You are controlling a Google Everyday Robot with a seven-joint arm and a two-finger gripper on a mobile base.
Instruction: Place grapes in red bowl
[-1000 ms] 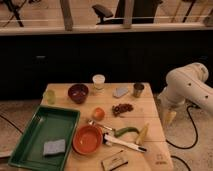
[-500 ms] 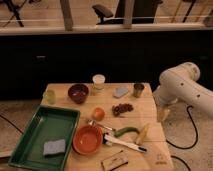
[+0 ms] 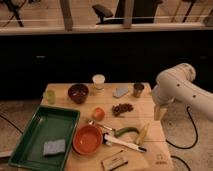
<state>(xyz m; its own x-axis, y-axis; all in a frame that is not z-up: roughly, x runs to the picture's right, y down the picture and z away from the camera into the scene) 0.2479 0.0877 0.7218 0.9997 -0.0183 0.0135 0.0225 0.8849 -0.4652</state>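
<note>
Claw (image 3: 159,111) nearer, right of grapes (image 3: 122,108), grip unclear; orange fruit (image 3: 98,113) beside red bowl (image 3: 87,139).

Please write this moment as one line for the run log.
gripper: beside right edge of table, apart from grapes | grapes: on table, not held | red bowl: no grapes inside | task: not yet done

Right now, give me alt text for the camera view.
The robot's gripper hangs at the wooden table's right edge, apart from the dark grapes mid-table. The red bowl sits near the front, beside a green tray.
</note>
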